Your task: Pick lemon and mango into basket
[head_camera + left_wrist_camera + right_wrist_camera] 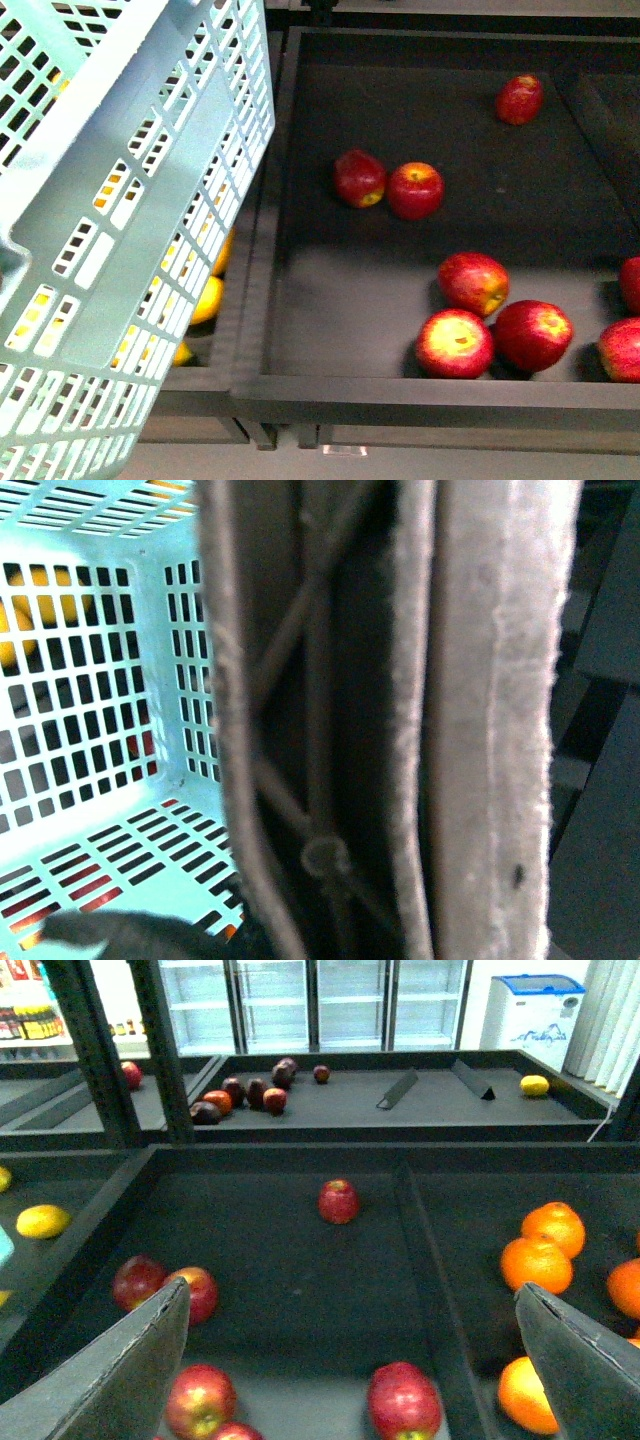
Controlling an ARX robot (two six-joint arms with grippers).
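The aqua slotted basket (pixel 120 230) fills the left of the front view, tilted and raised. In the left wrist view my left gripper (pixel 330 860) is shut on the basket, its pale pads (pixel 480 730) close to the lens, and the basket (pixel 90 810) floor looks bare. Bright yellow fruit (pixel 207 298) peeks out behind the basket wall; whether it is lemon or mango I cannot tell. A plain yellow lemon (pixel 42 1221) lies in the bin left of the apple tray. The mango cannot be picked out. My right gripper (pixel 350 1295) hangs open above the apples, holding nothing.
A black tray (pixel 270 300) holds several red apples (pixel 455 343). Its raised divider (pixel 420 1250) separates them from several oranges (pixel 537 1263). Farther back a shelf carries dark fruit (pixel 250 1092) and another yellow fruit (pixel 535 1085). Glass-door fridges stand behind.
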